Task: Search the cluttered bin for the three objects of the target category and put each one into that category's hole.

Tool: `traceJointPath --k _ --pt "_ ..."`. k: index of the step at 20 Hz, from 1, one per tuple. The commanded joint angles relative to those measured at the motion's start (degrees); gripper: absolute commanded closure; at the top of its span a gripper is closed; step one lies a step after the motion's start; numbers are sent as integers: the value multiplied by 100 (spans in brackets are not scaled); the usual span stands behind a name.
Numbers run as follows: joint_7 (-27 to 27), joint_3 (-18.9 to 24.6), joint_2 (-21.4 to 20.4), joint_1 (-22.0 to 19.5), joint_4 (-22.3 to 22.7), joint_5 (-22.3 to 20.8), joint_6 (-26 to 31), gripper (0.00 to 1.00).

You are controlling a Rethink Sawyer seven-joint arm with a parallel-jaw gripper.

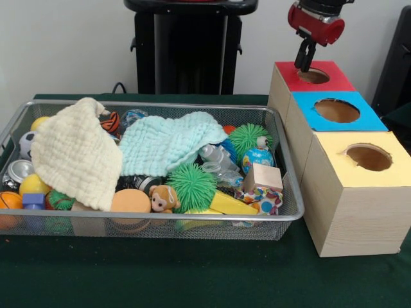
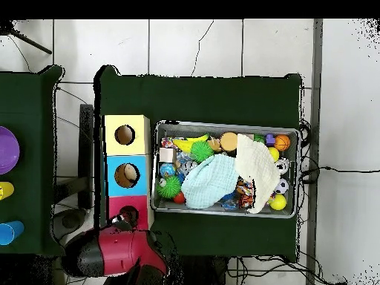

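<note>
Evidently a drop is in hand: the gripper (image 1: 303,64) hangs directly over the hole of the red box (image 1: 313,77), farthest of the three boxes right of the mesh bin (image 1: 154,221). Its fingers look pressed together with nothing visible between them, so whatever it carried may already be inside. How many targets are delivered cannot be told. The bin remains crowded, with a cream cloth (image 1: 74,154) and a mint cloth (image 1: 164,142) hiding much, so searching likely remains.

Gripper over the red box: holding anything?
No. The gripper hangs at the red box's hole, tips close together; nothing shows between them.
</note>
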Motion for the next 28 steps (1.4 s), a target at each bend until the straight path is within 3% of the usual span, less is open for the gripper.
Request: traceJointPath --k 1,8,11,21,28 --pt "344 170 87 -61 295 -62 -181 100" --pt "288 150 191 -179 197 -89 -261 100" --pt "85 93 58 -237 37 -179 61 100" --pt "-974 560 -154 -1181 -202 -669 617 100" --pt "-1540 1186 -146 -2191 -220 -1216 631 100"
